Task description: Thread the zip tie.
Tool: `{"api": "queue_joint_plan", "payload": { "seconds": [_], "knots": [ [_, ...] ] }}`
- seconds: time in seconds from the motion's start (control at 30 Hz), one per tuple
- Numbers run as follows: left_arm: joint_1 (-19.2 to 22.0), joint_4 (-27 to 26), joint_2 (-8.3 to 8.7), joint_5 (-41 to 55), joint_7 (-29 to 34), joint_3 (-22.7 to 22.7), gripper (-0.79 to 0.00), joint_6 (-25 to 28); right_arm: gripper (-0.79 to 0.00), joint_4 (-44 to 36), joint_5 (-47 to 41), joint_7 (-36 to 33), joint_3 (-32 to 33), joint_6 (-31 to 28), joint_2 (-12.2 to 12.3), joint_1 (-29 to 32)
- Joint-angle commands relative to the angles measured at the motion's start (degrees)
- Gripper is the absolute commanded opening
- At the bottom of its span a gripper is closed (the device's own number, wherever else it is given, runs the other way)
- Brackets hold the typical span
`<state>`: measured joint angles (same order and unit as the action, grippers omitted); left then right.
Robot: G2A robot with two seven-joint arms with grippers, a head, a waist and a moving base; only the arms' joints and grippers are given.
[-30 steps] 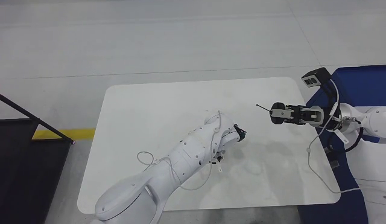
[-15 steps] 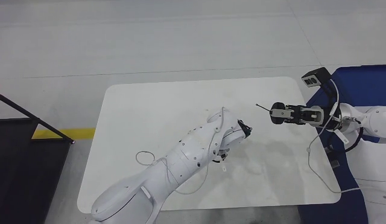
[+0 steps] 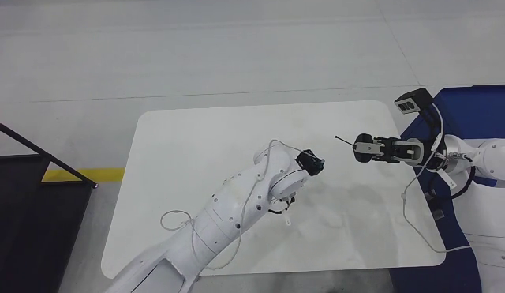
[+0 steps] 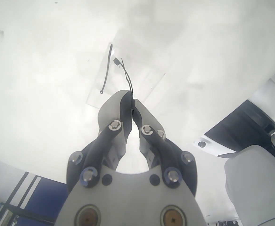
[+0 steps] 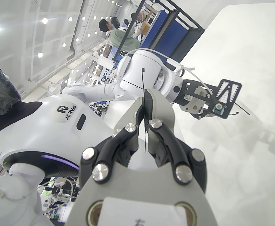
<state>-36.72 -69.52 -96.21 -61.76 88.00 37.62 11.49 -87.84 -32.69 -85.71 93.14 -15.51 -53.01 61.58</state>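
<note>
My left gripper (image 4: pixel 132 98) is shut on a thin black zip tie (image 4: pixel 127 78), whose small square head sticks out beyond the fingertips. In the top view this gripper (image 3: pixel 310 163) hangs over the middle of the white table (image 3: pixel 189 182). My right gripper (image 5: pixel 146 93) is shut on a second black zip tie (image 5: pixel 143 78), which stands straight out past its fingers. From above, the right gripper (image 3: pixel 357 147) is a short way to the right of the left one, and its tie (image 3: pixel 343 141) points toward it. The two ties do not touch.
A clear plastic sheet (image 4: pixel 139 81) lies flat on the table below the left gripper, with a spare black zip tie (image 4: pixel 106 69) on it. A blue surface (image 3: pixel 473 103) borders the table's right edge. A black frame (image 3: pixel 39 155) stands off the left edge.
The left arm has turned its wrist and shifted its gripper slightly up and to the left in the top view. The right arm and its zip tie have stayed put.
</note>
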Motion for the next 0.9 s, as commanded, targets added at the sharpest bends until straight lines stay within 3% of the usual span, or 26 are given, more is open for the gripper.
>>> {"api": "queue_joint_plan", "payload": {
  "seconds": [0.0, 0.53, 0.6, 0.87],
  "knots": [
    [-0.20, 0.64, 0.85, 1.20, 0.00, -1.33, -0.785, 1.91, -0.785, 0.00, 0.00, 0.00, 0.00, 0.00, 0.00, 0.00],
    [6.87, -0.21, 6.05, 13.04, 0.00, -13.17, -0.785, -5.10, -0.785, 0.00, 0.00, 0.00, 0.00, 0.00, 0.00, 0.00],
    [8.04, -0.92, 6.55, 14.92, 0.00, -14.55, -0.631, -6.18, -0.785, 0.00, 0.00, 0.00, 0.00, 0.00, 0.00, 0.00],
    [11.79, -4.66, 8.47, 19.91, 0.00, -18.36, -0.625, -9.75, -0.785, 0.00, 0.00, 0.00, 0.00, 0.00, 0.00, 0.00]
  ]
}}
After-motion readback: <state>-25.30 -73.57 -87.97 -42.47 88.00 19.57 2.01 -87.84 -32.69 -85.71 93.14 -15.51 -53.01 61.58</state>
